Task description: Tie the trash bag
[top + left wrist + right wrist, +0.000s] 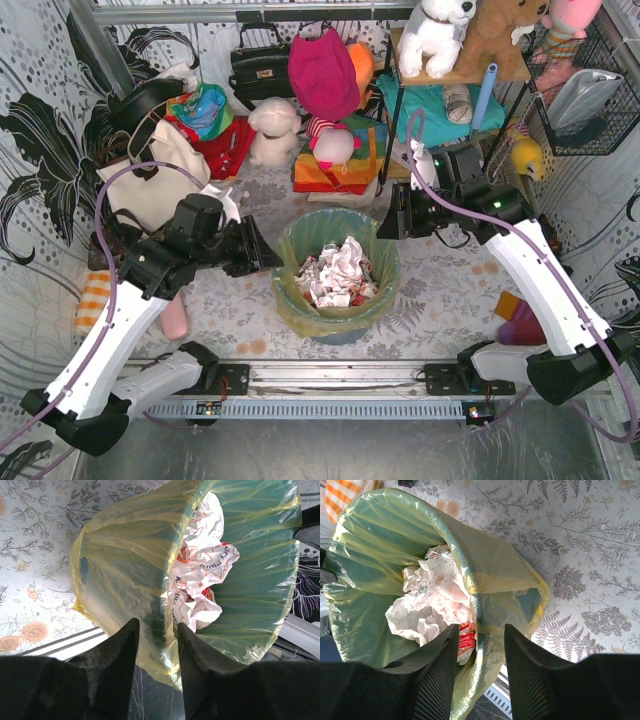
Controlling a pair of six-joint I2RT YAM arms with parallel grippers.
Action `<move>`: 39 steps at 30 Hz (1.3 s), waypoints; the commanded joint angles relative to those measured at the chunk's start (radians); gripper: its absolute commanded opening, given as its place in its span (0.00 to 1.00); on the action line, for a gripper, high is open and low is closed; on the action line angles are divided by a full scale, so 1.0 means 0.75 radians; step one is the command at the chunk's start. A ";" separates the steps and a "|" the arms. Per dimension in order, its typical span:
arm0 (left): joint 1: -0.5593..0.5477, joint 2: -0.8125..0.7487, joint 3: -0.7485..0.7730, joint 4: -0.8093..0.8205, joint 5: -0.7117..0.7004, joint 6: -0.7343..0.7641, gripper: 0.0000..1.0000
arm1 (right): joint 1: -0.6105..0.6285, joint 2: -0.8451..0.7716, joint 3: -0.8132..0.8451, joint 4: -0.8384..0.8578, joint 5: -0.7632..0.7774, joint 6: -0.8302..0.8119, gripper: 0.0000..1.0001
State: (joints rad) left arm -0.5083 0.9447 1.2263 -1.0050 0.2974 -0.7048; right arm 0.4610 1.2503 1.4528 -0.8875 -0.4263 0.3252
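Left wrist: left end effector is straddling trash bag rim, jaws half open, gripping nothing yet; right end effector likewise opposite. Bag is sitting in bin on bench. Grasp step, I reckon; next needs pinching film w/o bin rim.

Bright, even light from above; shadows short and soft.
The thin translucent yellow-green plastic trash bag glows with light passing through it and glints along its folds; the crumpled white paper looks nearly washed out; the black ribbed gripper fingers up close are dark and slightly soft.
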 commanded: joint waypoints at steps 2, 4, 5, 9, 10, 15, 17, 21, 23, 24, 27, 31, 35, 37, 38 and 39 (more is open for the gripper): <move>-0.007 0.008 0.012 0.011 0.054 0.025 0.43 | 0.027 0.033 0.048 -0.023 -0.003 -0.011 0.38; -0.009 0.015 0.010 0.015 0.071 0.028 0.42 | 0.031 0.042 0.054 -0.023 -0.002 -0.009 0.36; -0.009 0.016 0.011 0.016 0.079 0.028 0.39 | 0.033 0.045 0.057 -0.023 -0.001 -0.010 0.35; -0.010 0.021 0.017 0.013 0.086 0.032 0.31 | 0.037 0.058 0.060 -0.030 0.007 -0.013 0.30; -0.009 0.023 0.020 0.009 0.084 0.034 0.29 | 0.037 0.059 0.060 -0.033 0.008 -0.014 0.28; -0.009 0.033 0.022 0.011 0.086 0.040 0.16 | 0.040 0.064 0.063 -0.030 0.010 -0.011 0.19; -0.008 0.037 0.023 0.014 0.082 0.043 0.13 | 0.043 0.064 0.060 -0.027 0.013 -0.016 0.14; -0.009 0.058 0.049 0.009 0.038 0.054 0.10 | 0.046 0.064 0.061 -0.026 0.035 -0.014 0.04; -0.009 0.077 0.071 0.012 0.011 0.064 0.08 | 0.045 0.067 0.063 -0.024 0.050 -0.009 0.00; -0.009 0.091 0.075 0.018 0.006 0.069 0.08 | 0.046 0.067 0.065 -0.027 0.061 -0.005 0.00; -0.009 0.141 0.097 0.040 -0.003 0.088 0.03 | 0.046 0.061 0.068 -0.026 0.112 0.011 0.00; -0.009 0.197 0.153 0.077 -0.048 0.118 0.00 | 0.044 0.039 0.062 -0.023 0.201 0.057 0.00; -0.009 0.276 0.214 0.122 -0.073 0.161 0.00 | 0.045 0.000 0.020 0.029 0.252 0.123 0.00; -0.009 0.319 0.238 0.146 -0.076 0.183 0.00 | 0.045 -0.014 -0.001 0.049 0.271 0.160 0.00; -0.009 0.340 0.251 0.154 -0.081 0.199 0.00 | 0.046 -0.022 -0.011 0.059 0.280 0.180 0.00; -0.009 0.363 0.266 0.156 -0.091 0.213 0.00 | 0.044 -0.032 -0.020 0.066 0.286 0.197 0.00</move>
State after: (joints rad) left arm -0.5098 1.1702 1.3685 -0.9718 0.2432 -0.6044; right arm 0.4896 1.2678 1.4620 -0.8932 -0.2611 0.3775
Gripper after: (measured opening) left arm 0.189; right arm 0.090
